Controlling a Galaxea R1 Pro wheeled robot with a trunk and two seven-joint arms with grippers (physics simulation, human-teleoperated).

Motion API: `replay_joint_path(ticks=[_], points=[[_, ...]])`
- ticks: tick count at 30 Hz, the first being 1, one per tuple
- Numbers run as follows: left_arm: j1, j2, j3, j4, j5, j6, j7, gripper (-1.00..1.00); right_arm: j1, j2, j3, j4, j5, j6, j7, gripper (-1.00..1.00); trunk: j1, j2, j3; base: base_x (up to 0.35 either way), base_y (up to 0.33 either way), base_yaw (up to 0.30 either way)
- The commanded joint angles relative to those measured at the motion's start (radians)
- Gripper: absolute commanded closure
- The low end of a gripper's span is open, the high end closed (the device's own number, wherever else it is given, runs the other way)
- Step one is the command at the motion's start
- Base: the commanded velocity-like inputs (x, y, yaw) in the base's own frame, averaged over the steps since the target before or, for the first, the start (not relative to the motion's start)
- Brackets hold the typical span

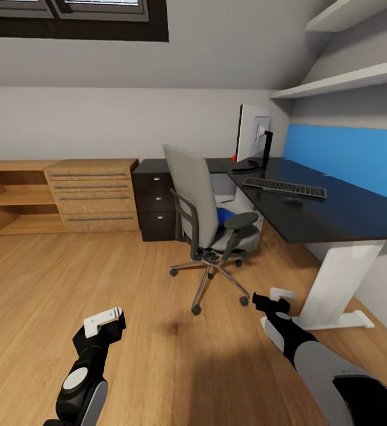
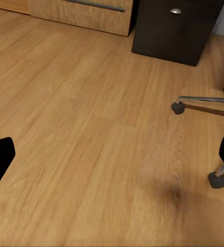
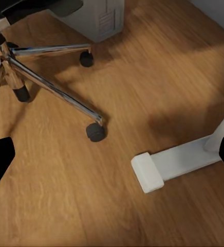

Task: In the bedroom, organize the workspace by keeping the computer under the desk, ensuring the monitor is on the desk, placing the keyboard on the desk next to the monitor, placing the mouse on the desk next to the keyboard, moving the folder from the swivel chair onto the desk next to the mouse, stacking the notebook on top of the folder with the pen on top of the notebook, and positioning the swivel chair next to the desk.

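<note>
Standing between robot and desk (image 1: 335, 219), swivel chair (image 1: 208, 216) holds folder (image 1: 225, 214).

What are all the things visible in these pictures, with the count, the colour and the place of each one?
swivel chair: 1, grey with chrome base, on the floor beside the desk
folder: 1, blue, on the chair seat, mostly hidden
desk: 1, black top, white legs, along the right wall
drawer unit: 1, dark, under the desk's far end
monitor: 1, light grey back, on the desk's far part
keyboard: 1, dark keys, on the desk near the monitor
mouse: 1, dark, on the desk beside the keyboard
computer: 1, light grey, on the floor behind the chair base
wooden counter: 1, light wood, at the far wall
wall shelves: 2, white, above the desk
left gripper: 1, open
right gripper: 1, open
</note>
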Motion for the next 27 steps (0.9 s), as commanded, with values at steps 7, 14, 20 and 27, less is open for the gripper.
replay_joint_path(ticks=[7, 14, 20, 27], points=[[-0.001, 0.001, -0.001, -0.001, 0.008, 0.059, 0.006, -1.0, -0.008, 0.003, 0.006, 0.014, -0.038, -0.007, 0.001, -1.0, 0.027, -0.05, -0.023, 0.0, 0.0, 0.0], [-0.001, -0.003, -0.002, -0.001, 0.009, 0.082, 0.006, -1.0, -0.009, 0.002, 0.004, 0.015, -0.042, -0.017, 0.005, -1.0, 0.054, -0.099, -0.045, 0.0, 0.0, 0.0], [-0.001, -0.003, -0.002, -0.001, 0.009, 0.083, 0.006, -1.0, -0.009, 0.004, 0.005, 0.017, -0.042, -0.074, 0.007, -1.0, 0.077, -0.141, -0.064, 0.0, 0.0, 0.0], [-0.001, -0.003, -0.027, -0.001, 0.009, 0.083, 0.007, -1.0, -0.009, 0.003, 0.004, 0.016, -0.042, -0.092, 0.007, -1.0, 0.08, -0.142, -0.091, 0.0, 0.0, 0.0]])
